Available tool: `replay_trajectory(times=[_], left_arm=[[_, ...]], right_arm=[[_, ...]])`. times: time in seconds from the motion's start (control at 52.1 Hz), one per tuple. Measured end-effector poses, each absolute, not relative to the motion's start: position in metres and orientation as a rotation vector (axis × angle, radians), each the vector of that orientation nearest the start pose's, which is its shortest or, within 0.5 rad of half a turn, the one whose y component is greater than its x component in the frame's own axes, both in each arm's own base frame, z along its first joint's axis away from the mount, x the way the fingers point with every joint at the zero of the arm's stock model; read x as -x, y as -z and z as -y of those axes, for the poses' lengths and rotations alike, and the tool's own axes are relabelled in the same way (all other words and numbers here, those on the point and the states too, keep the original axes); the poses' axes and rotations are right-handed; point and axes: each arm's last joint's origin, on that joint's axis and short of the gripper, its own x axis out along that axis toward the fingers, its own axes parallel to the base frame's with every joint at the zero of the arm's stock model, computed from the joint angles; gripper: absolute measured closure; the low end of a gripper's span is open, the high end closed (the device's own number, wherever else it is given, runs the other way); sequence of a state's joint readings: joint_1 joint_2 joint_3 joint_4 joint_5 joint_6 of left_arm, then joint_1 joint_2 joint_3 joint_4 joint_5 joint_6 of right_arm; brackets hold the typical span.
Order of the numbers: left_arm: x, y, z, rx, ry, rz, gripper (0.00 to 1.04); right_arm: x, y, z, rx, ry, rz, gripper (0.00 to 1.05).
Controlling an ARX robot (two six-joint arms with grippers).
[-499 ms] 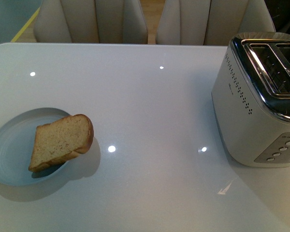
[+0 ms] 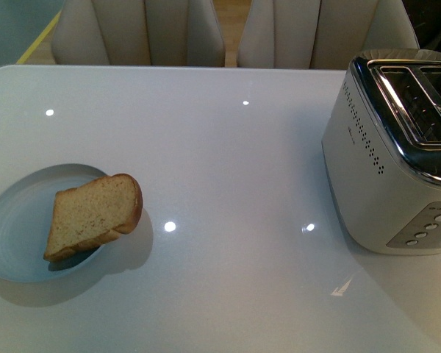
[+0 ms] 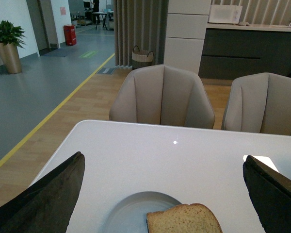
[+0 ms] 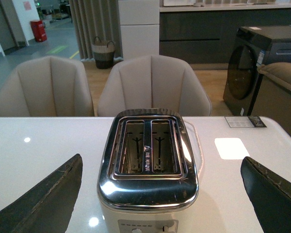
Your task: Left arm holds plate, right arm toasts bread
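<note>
Sitting on plate (image 2: pixel 15 228), bread slice (image 2: pixel 94 215) overhangs its rim; left gripper (image 3: pixel 162 158) and right gripper (image 4: pixel 161 158) both spread wide, holding nothing

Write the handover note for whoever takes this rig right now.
Left tool: open, empty, aimed at the plate.
Right tool: open, empty, facing the toaster.
Bread lies tilted on the plate, overhanging the rim on the toaster's side. Both toaster slots are empty.
Done: nothing yet.
Left to do: left tool grips the plate, right tool takes the bread and loads a slot.
</note>
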State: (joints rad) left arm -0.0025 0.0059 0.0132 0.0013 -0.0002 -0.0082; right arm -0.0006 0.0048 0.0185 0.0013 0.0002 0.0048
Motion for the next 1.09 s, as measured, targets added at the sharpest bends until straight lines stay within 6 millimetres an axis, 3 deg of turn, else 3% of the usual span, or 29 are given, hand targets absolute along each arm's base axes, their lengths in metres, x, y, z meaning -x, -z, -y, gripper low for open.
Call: replay_trajectory(times=[0.249, 0.345, 0.403, 0.518, 0.671, 0.787, 0.921, 1.094], left_arm=[[-0.097, -0.168, 0.000, 0.009, 0.001, 0.008, 0.07], [-0.098, -0.168, 0.003, 0.140, -0.226, -0.279, 0.07], [-0.103, -0.167, 0.004, 0.217, -0.447, -0.463, 0.07], [-0.119, -0.169, 0.004, 0.348, -0.505, -0.455, 0.07], [-0.163, -0.163, -0.012, 0.399, -0.471, -0.441, 0.07], [-0.214, -0.147, -0.027, 0.355, -0.467, -0.444, 0.07], [-0.261, -0.108, -0.040, 0.341, -0.468, -0.557, 0.07], [-0.286, -0.059, -0.047, 0.330, -0.489, -0.668, 0.07]], right_arm=[[-0.097, -0.170, 0.000, -0.005, 0.001, 0.015, 0.09], [-0.097, -0.170, 0.000, -0.005, 0.003, 0.015, 0.09], [-0.097, -0.170, 0.000, -0.005, 0.000, 0.015, 0.09], [-0.097, -0.170, 0.000, -0.005, 0.000, 0.015, 0.09], [-0.097, -0.170, 0.000, -0.005, 0.001, 0.015, 0.09], [-0.097, -0.170, 0.000, -0.005, 0.001, 0.015, 0.09], [-0.097, -0.170, 0.000, -0.005, 0.001, 0.015, 0.09], [-0.097, -0.170, 0.000, -0.005, 0.001, 0.015, 0.09]])
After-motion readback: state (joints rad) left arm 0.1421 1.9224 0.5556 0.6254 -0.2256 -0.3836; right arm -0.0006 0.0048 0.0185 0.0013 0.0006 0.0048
